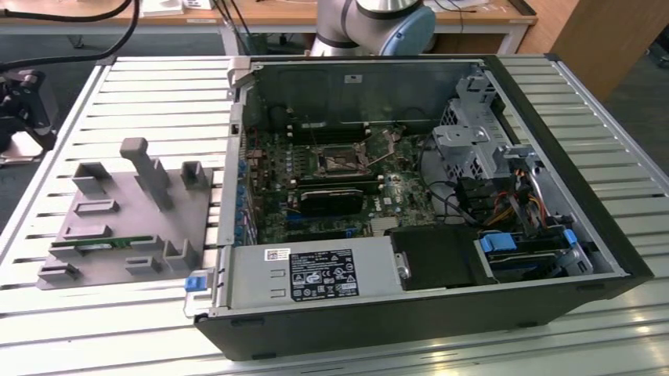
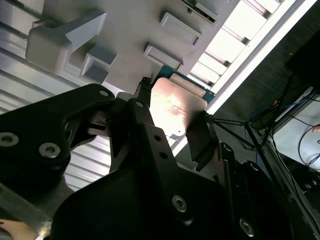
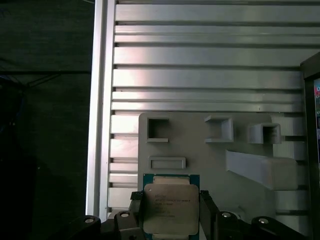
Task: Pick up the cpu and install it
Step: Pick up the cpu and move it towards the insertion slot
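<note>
You've got the gripper [image 3: 171, 200] set wide on the cpu [image 3: 171, 212], with a finger [image 3: 136, 215] against each opposite edge (metal top faces the first wrist view). The cpu is over the grey tray [image 3: 210, 155], near the tray's edge by the slatted table [image 3: 200, 75]. It's lifted, not resting.

The tool [image 2: 174, 112] grips the cpu [image 2: 176, 102]; grey tray [image 2: 125, 25] beyond.
</note>
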